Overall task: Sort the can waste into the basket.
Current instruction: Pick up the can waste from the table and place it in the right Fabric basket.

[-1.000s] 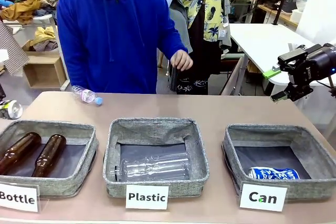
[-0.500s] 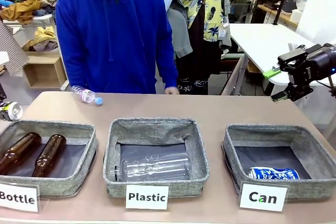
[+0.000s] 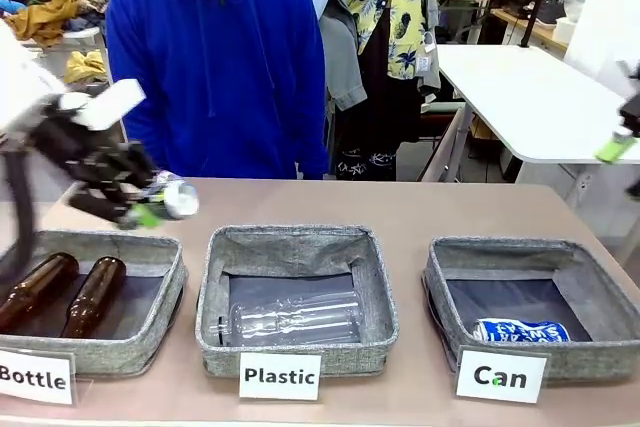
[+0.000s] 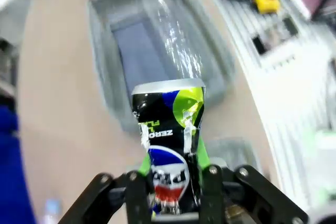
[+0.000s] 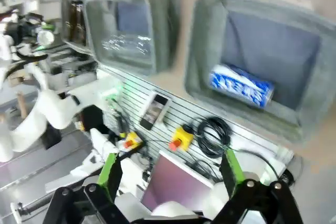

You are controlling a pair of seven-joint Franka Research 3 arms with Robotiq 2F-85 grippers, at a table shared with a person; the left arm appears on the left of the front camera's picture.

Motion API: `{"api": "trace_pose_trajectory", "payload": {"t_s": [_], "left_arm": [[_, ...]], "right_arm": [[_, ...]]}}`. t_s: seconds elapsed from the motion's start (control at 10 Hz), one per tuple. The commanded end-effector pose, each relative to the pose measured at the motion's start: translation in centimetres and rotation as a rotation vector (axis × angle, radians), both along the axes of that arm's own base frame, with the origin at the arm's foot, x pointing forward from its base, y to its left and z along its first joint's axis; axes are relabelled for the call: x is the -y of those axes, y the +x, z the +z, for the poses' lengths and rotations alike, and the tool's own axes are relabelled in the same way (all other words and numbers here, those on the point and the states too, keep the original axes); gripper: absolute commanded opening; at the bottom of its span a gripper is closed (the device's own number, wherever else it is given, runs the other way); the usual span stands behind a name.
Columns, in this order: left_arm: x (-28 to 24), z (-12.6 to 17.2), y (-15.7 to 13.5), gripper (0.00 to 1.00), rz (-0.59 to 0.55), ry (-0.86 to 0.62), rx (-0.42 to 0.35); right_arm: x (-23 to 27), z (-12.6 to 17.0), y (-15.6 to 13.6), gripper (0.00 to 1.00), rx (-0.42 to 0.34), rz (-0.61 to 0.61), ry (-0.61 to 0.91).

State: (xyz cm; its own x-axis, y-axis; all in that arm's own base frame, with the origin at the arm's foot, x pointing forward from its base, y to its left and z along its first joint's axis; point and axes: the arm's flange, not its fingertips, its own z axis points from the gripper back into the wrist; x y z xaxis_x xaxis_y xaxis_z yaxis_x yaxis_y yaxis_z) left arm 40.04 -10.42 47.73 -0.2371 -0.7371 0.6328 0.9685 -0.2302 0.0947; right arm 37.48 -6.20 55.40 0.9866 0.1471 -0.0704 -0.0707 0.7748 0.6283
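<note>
Left tool [image 3: 150,209] is pinching the crushed can [image 3: 176,197], its green pads pressed onto the dark, dented body. In the left wrist view this can [image 4: 168,129] stands out along the fingers, silver end away from the wrist. It hangs in the air over the far left of the worktop [image 3: 420,207], above the far rim of the basket marked "Bottle" [image 3: 100,240].

Three grey baskets stand in a row along the near side of the worktop. The basket marked "Can" [image 3: 530,247] is at the robot's right end, and the one marked "Plastic" [image 3: 300,237] lies between it and the held can. So the target is well apart from the can, straight off to the robot's right, and the carry would have to pass above the middle basket. In the front view the held can's long axis looks nearly level and points to the right, roughly towards the target.

Inside the "Can" basket a blue can [image 3: 520,330] lies on its side near the front wall, long axis across the basket. The dark lining behind it is bare, which looks like room enough for a drop.

Right tool [image 5: 170,174] has its fingers spread with nothing between them and looks down on that basket [image 5: 247,3]. That arm seems the nearer one, but the left arm has the can.
</note>
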Motion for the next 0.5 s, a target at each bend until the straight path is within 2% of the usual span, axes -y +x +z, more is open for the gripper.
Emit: {"api": "trace_pose_trajectory", "payload": {"t_s": [0.0, 0.1, 0.2, 0.4], "left_arm": [[6.0, 0.7, -0.2, 0.31, 0.077, -0.110, 0.056], [10.8, 2.3, 0.2, 0.31, 0.106, -0.209, 0.061], [15.2, 3.2, 1.1, 0.31, 0.159, -0.239, 0.031], [26.0, 3.4, 2.8, 0.31, 0.252, -0.223, -0.048]], "right_arm": [[3.1, 0.2, -1.3, 1.00, 0.035, -0.085, -0.008], [4.7, -0.1, -2.0, 1.00, 0.041, -0.140, -0.007], [5.9, -0.3, -2.8, 1.00, 0.062, -0.163, 0.016], [7.9, -0.5, -4.3, 1.00, 0.100, -0.207, 0.049]]}}
